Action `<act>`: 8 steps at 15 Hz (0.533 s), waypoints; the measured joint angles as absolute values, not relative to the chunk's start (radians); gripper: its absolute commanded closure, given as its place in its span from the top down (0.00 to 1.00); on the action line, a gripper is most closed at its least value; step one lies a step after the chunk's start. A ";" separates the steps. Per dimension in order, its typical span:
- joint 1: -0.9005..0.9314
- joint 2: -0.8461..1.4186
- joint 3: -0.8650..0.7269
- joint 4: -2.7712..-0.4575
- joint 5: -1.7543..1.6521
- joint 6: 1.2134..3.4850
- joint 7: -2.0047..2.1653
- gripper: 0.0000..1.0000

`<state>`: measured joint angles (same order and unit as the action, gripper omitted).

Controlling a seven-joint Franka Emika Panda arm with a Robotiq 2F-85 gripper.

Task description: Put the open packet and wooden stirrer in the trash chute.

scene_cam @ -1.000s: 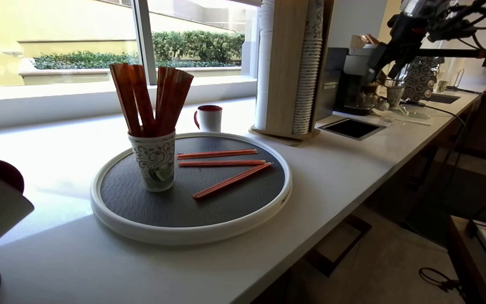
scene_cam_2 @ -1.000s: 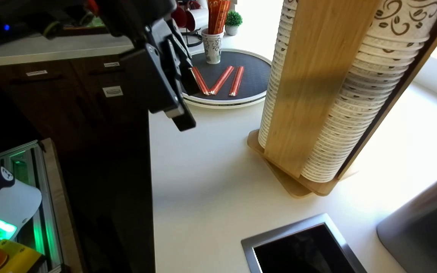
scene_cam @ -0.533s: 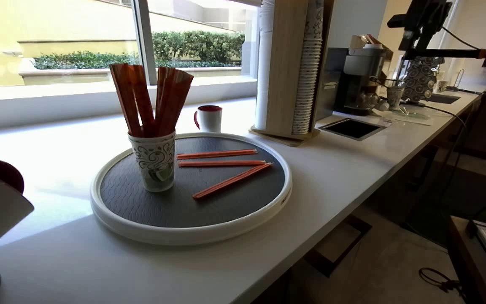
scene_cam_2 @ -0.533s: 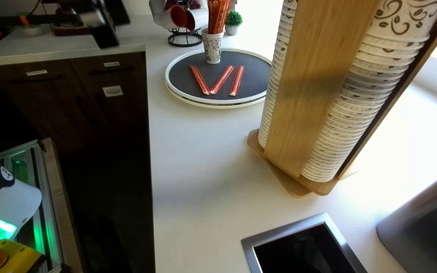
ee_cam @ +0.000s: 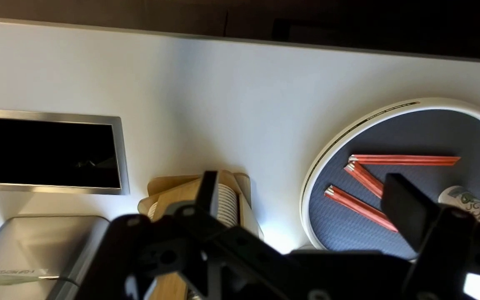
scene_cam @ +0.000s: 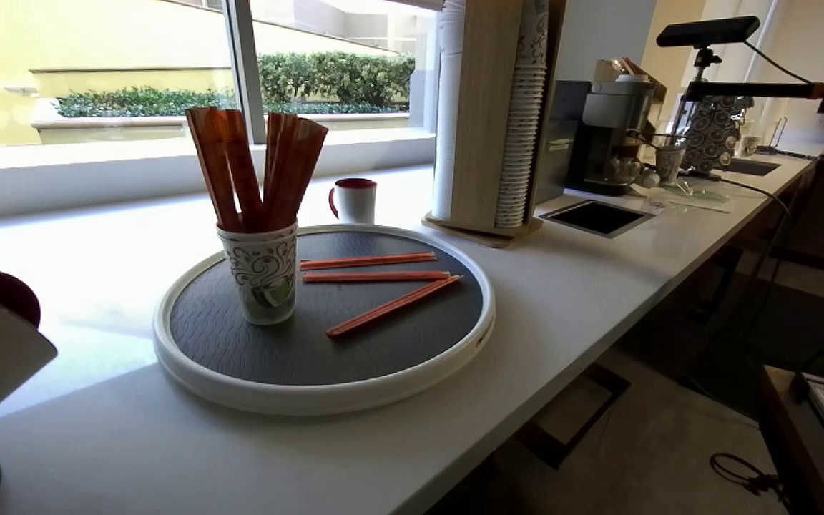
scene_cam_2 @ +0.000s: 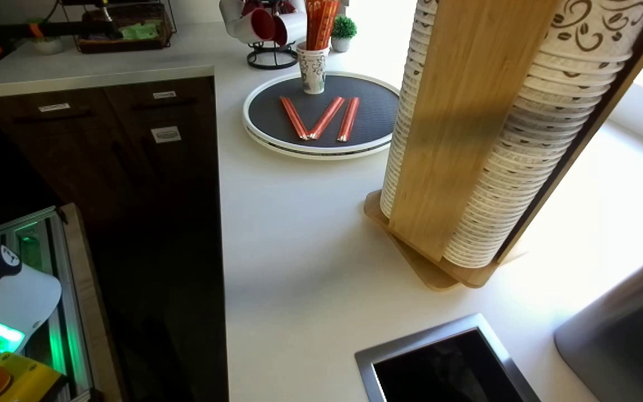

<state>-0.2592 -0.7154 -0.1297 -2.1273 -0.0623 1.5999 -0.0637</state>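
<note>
Red paper to the right of the gripper (ee_cam: 303,183) in the wrist view: three slim red packets (ee_cam: 406,160) lying flat on the round tray (ee_cam: 411,129), pale ends toward the left. Opposite, well to the left: trash chute (ee_cam: 121,154), past the wooden cup rack (ee_cam: 171,198). Spread wide, fingers (ee_cam: 404,204) holding nothing, with the gap running left to right, close to the long axis of the topmost packet; the other two aslant. For a grip across the width, likely calling for a big rotation after a shift right. No telling which to call opened, nor any loose wooden stirrer to pick out; something faint inside the chute, too dim to name, perhaps that.

In an exterior view, with the black camera bar (scene_cam: 707,31) at upper right: packets on the right half of the near tray, chute beyond, at far right. Gone from sight since a second ago: gripper, then overlapping the coffee maker (scene_cam: 616,107). No shift in packets or tray.

In an exterior view, with the white robot housing (scene_cam_2: 37,293) at lower left: chute near, packets far, rack right of the path between. Gripper likewise out of frame, a second ago across the tray's left rim; basket (scene_cam_2: 123,47) at far left now uncovered.
</note>
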 measured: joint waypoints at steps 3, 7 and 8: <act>-0.258 -0.704 -0.133 -2.127 -0.062 1.600 -0.066 1.00; -0.257 -0.704 -0.133 -2.127 -0.062 1.600 -0.066 1.00; -0.256 -0.704 -0.133 -2.127 -0.062 1.600 -0.066 1.00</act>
